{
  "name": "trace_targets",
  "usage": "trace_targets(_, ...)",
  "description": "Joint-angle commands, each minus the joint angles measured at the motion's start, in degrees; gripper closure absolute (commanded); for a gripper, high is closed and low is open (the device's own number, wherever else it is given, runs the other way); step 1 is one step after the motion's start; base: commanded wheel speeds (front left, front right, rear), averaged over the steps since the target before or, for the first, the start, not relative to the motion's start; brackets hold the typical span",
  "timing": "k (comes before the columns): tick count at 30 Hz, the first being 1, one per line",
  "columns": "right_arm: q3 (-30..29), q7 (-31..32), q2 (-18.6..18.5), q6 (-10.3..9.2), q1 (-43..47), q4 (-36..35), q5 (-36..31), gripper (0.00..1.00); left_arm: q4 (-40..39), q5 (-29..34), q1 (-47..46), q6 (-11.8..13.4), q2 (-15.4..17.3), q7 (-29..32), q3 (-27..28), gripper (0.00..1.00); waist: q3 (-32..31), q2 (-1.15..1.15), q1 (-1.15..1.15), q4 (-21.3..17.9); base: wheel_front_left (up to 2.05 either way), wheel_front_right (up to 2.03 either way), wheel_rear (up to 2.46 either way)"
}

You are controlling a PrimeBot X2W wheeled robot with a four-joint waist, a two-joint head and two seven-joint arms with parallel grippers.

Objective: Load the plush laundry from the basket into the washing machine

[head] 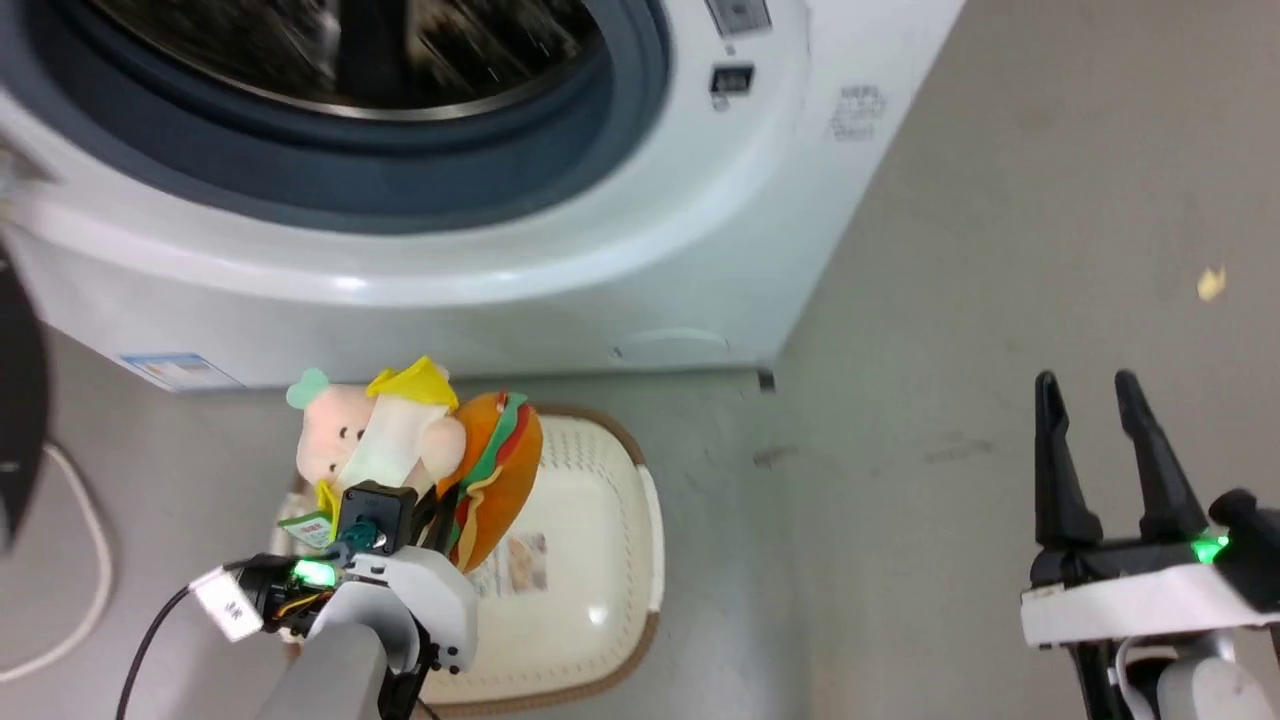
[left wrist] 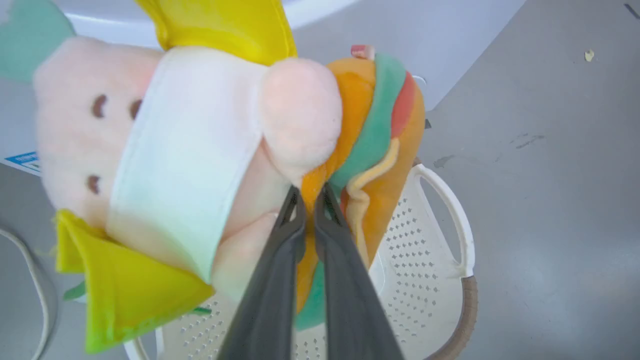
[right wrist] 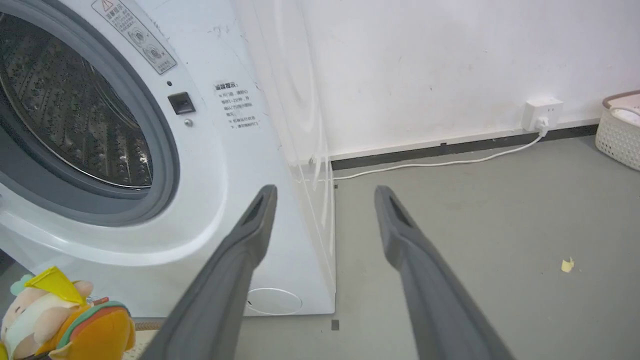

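Washer [head: 520,250]: white front-loader, open grey-sealed mouth showing a steel drum; it stands beyond the tips of the left fingers [left wrist: 295,225], past their load, and to the left of the right fingers [right wrist: 250,235] in the right wrist view. Floor [head: 950,350]: plain grey, under both sets of fingers. Wall [right wrist: 425,65]: white with a dark skirting, far beyond the right fingertips. Basket [head: 590,470]: cream, perforated, brown rim, a sticker on its inside bottom; it sits on the floor below and behind the left fingers, just before the washer's base. Plush [head: 420,440]: one bunch made up of a pink doll, yellow pieces and an orange burger with green and red layers, with a green-white tag by the wrist. It is held at the left fingertips above the basket, level with the washer's lower front and under the drum mouth. Left fingers: together, clamped on the plush where doll meets burger. Right fingers: apart, with bare floor between them, well clear of the plush and right of the washer's corner. Second basket [right wrist: 620,130]: white, at the wall, far right of the right fingers. Cable [right wrist: 450,162]: white, running along the floor to a socket [right wrist: 542,112]. Scrap [head: 1211,284]: yellowish, on the floor beyond the right fingertips.
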Motion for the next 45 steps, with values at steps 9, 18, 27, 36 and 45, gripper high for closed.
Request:
trace_targets(9, 0.56, -0.25, 0.02, -0.04, 3.06, -0.2, 0.76, 0.0, -30.13, 1.16, 9.76, 3.31, 1.45, -0.29, 7.09, 1.0, -6.49, 0.0, 0.01, 1.72, 0.0, 0.0, 0.0)
trace_targets(18, 0.98, -0.25, 0.02, -0.04, 1.56, -1.09, 1.23, 0.0, -43.36, 3.36, 5.27, 3.25, 2.41, -0.3, 12.48, 1.0, -1.38, 0.0, 0.01, -1.85, 0.0, 0.0, 0.0)
trace_targets(27, 1.61, -0.25, 0.02, -0.04, -1.57, -2.42, 2.9, 0.0, -37.63, 4.09, -13.31, 0.94, 6.09, 6.86, 12.14, 1.0, 9.71, 0.0, 0.01, -5.82, 0.0, 0.0, 0.0)
trace_targets(36, 2.54, -0.25, 0.02, -0.04, -5.85, -3.2, 5.7, 0.0, -26.06, 5.78, -36.03, -1.06, 12.16, 17.12, 11.47, 1.0, 20.59, 0.0, 0.01, -9.33, 0.0, 0.0, 0.0)
trace_targets(45, 2.15, -0.25, 0.02, -0.04, -7.49, -3.52, 7.59, 0.0, -14.74, 8.31, -50.36, -2.28, 15.32, 23.48, 8.32, 1.0, 25.4, 0.0, 0.01, -10.8, 0.0, 0.0, 0.0)
